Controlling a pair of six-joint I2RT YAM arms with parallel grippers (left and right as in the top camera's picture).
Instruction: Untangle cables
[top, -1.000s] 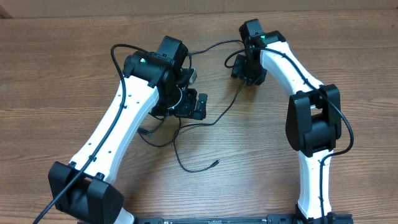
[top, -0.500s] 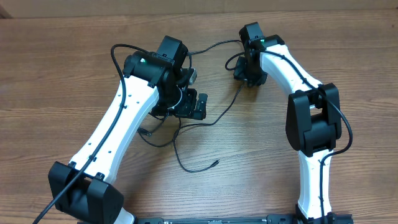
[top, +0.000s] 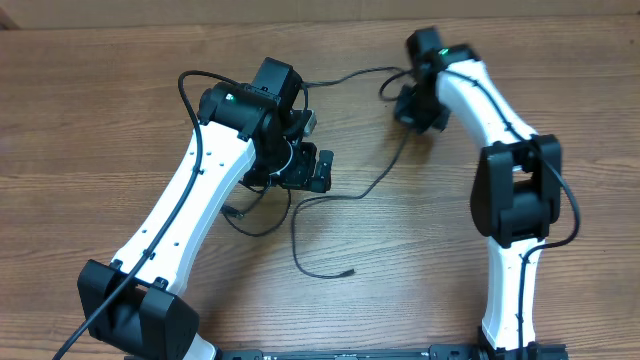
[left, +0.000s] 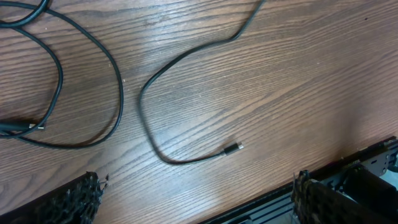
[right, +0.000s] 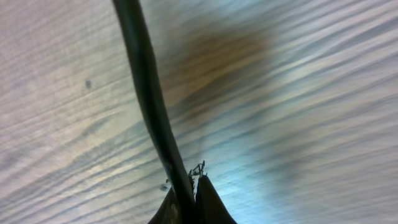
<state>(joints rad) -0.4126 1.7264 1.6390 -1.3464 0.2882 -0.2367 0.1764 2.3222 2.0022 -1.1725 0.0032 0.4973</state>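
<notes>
On the far right of the brown wood-grain table (top: 100, 120), the right gripper (top: 418, 108) is closed tight on one of the thin black flexible cables (top: 296, 235). The right wrist view shows that cord pinched at the very tips of the fingers (right: 211, 210) and running away over the wood. From this grip the long strand (left: 142, 99) trails toward the near left, bends into an open curve, and ends in a small metal plug (top: 350, 270) that lies by itself on bare wood, touching no other cord. The left gripper (top: 305, 170) sits at the centre-left with its jaws spread as wide as they go and nothing between them; its wrist view shows only table between the fingertips (left: 74, 202). Just left of the long strand lies a looped cord (left: 118, 93) with its own plug end (top: 228, 212), and further black line runs along the far side between the two arms. Whether these loops cross one another cannot be told, because the left arm covers that part in the overhead view. As a judgement, the work is partly done: one strand looks nearly drawn free and laid out, while the bundle under the left arm is not yet separated and the open left gripper has nothing in hand to pull against.
</notes>
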